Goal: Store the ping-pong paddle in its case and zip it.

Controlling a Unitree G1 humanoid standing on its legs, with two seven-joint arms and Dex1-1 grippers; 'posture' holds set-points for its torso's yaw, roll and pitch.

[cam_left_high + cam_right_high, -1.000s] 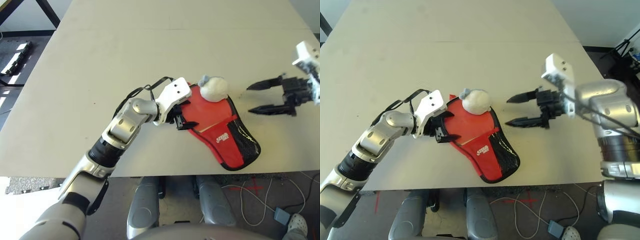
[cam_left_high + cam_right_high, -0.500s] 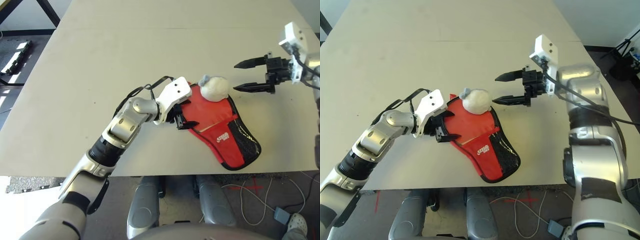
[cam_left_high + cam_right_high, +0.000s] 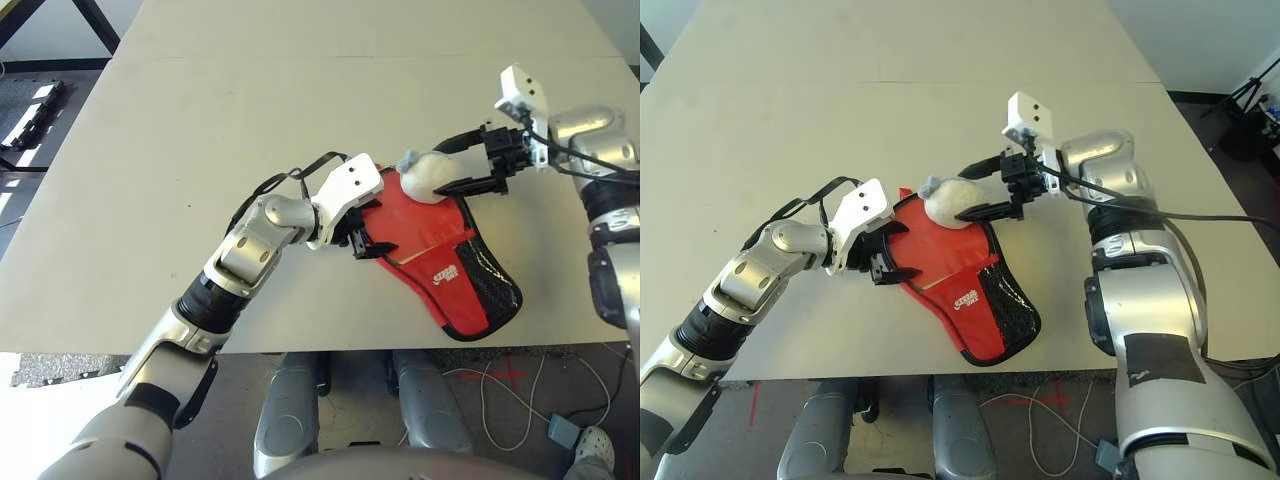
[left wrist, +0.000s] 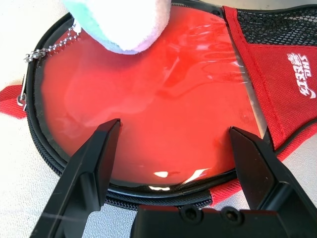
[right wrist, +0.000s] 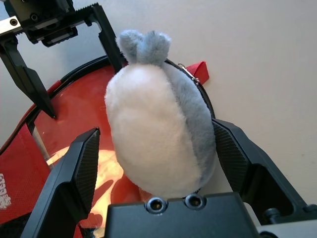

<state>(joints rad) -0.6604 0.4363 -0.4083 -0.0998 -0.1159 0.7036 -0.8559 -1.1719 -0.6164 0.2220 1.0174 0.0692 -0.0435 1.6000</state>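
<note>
a: item one, the case [image 3: 440, 258]?
b: red fabric pouch, black zipper edging, lying flat on the table [image 3: 200, 150], centre right of the left eye frame. round end toward upper left, narrow end with the black mesh pocket [image 3: 492, 285] and white logo [image 3: 445, 272] toward lower right. a glossy clear panel covers the round face.

a: contents?
b: cannot tell. the zipper edge looks shut around the round end in the left wrist view; the ping-pong paddle is not distinguishable, so its place goes unlisted.

a: item two?
b: a white and grey fluffy ball [image 5: 158, 134], resting on the upper rim of the round end, a small bead chain [image 4: 49, 47] running from it.

a: left gripper [image 4: 173, 148]?
b: fingers spread wide, gripping nothing, tips over the near edge of the case's round end, at frame centre in the left eye view.

a: right gripper [image 5: 156, 158]?
b: also spread wide, one finger [image 5: 79, 168] on each side of the fluffy ball, straddling it; contact cannot be told. upper right of centre in the left eye frame.
</note>
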